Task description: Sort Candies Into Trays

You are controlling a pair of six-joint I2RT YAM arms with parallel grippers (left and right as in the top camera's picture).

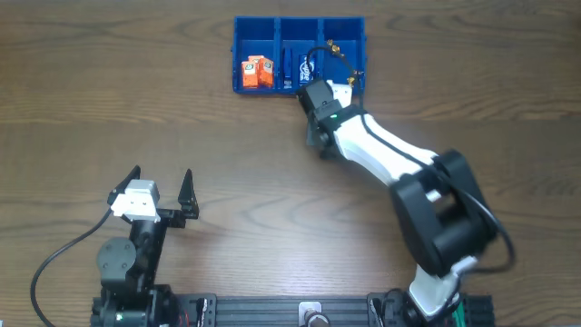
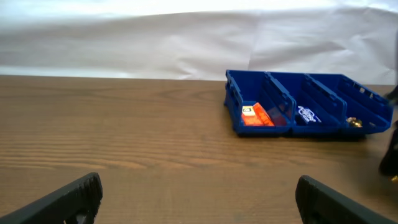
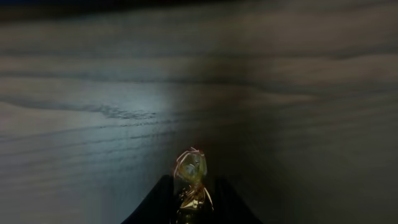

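Right wrist view: the right gripper [image 3: 191, 190] is clamped on a gold-wrapped candy [image 3: 191, 167], close above the wooden table [image 3: 93, 93]. Top view: the blue three-compartment tray [image 1: 300, 20] lies just beyond this gripper, with orange candies [image 1: 257, 73] in the compartment farthest from it. The left gripper [image 1: 162, 186], fingers apart, sits well away from the tray.

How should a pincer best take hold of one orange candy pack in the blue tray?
Probably from straight above: the orange candy pack lies in the blue tray's left compartment, whose walls block the sides. Grip its two ends along the compartment's length; the other pack sits close beside it.
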